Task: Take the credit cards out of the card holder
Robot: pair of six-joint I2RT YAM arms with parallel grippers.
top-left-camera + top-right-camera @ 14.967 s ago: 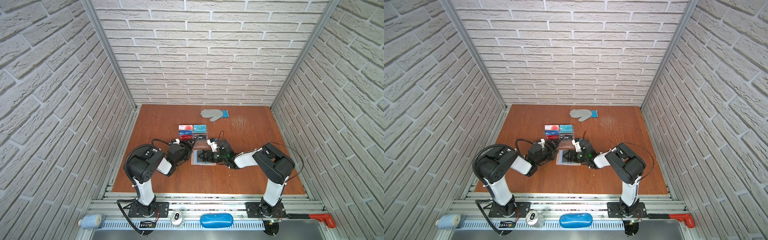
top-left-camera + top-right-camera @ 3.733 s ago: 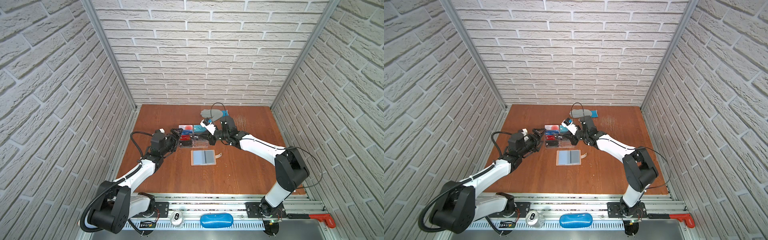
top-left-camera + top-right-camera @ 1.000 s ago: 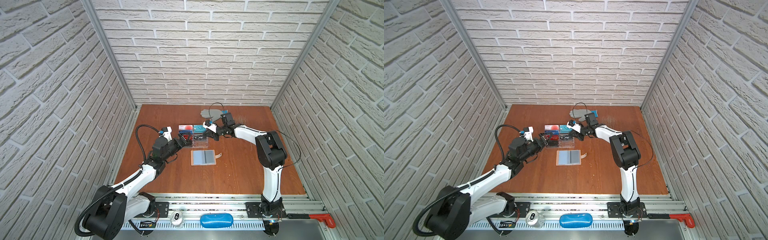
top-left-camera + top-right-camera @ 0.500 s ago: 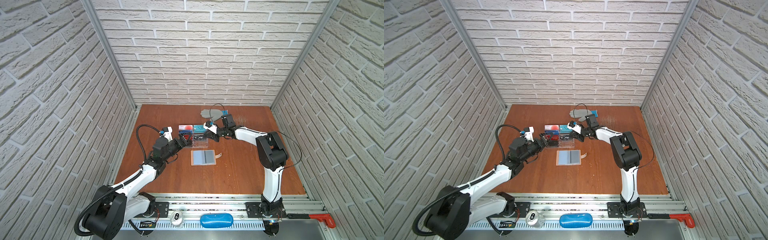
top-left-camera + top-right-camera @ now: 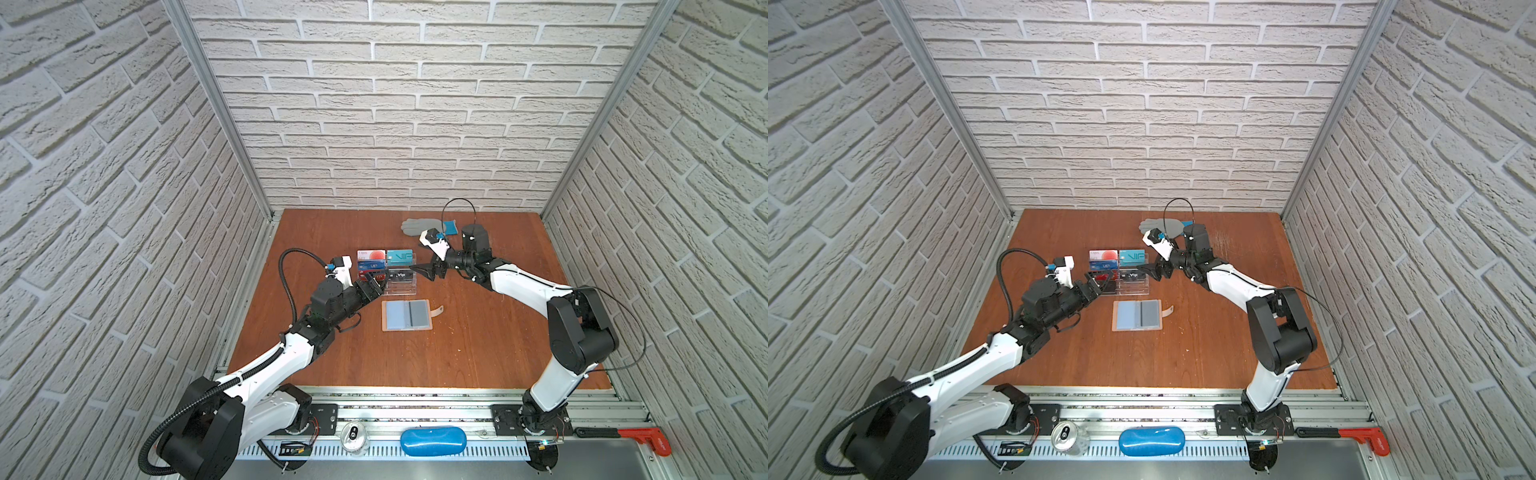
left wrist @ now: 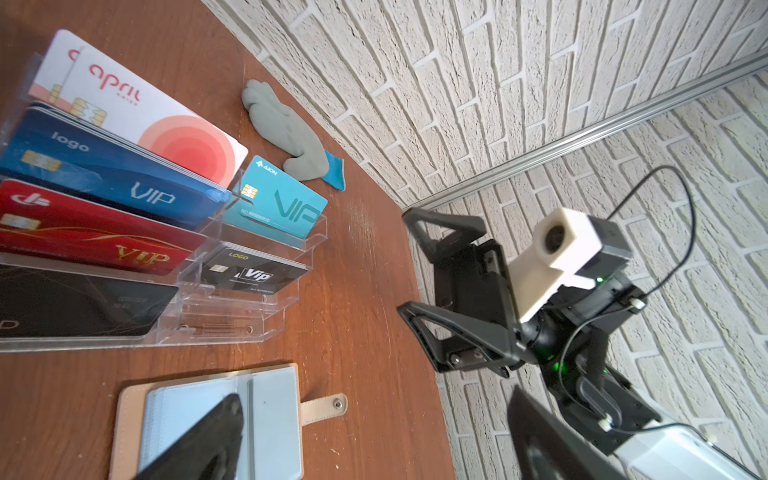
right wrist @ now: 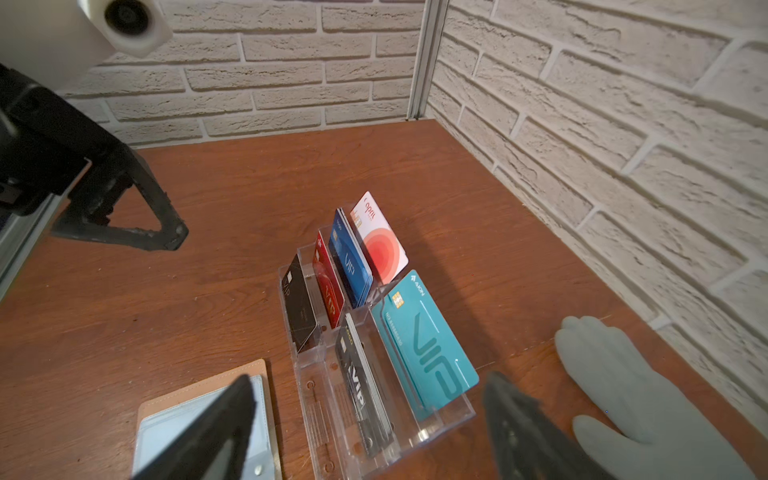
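In both top views: card holder point(image 5: 407, 316) lying open and flat mid-table, pages up, strap toward the right arm; impossible to tell whether a card remains inside. Standing in the clear stand point(image 5: 399, 284), credit cards point(image 5: 384, 266), lettering barely legible. Right gripper point(image 5: 423, 272) just beside one end of the stand, left gripper point(image 5: 376, 286) at the other, covering part of the lower tiers. Bare table point(image 5: 457, 353) toward the front rail.

Left wrist view: right jaws wide apart, empty; own jaws spread too, only the tips showing; part of the holder hidden behind a finger point(image 6: 199, 436).

Right wrist view: own jaws apart, nothing between; glove point(image 7: 644, 395) cut off at the frame edge.

card holder point(image 7: 166, 428) cropped, glove point(image 7: 631, 386) partly cropped
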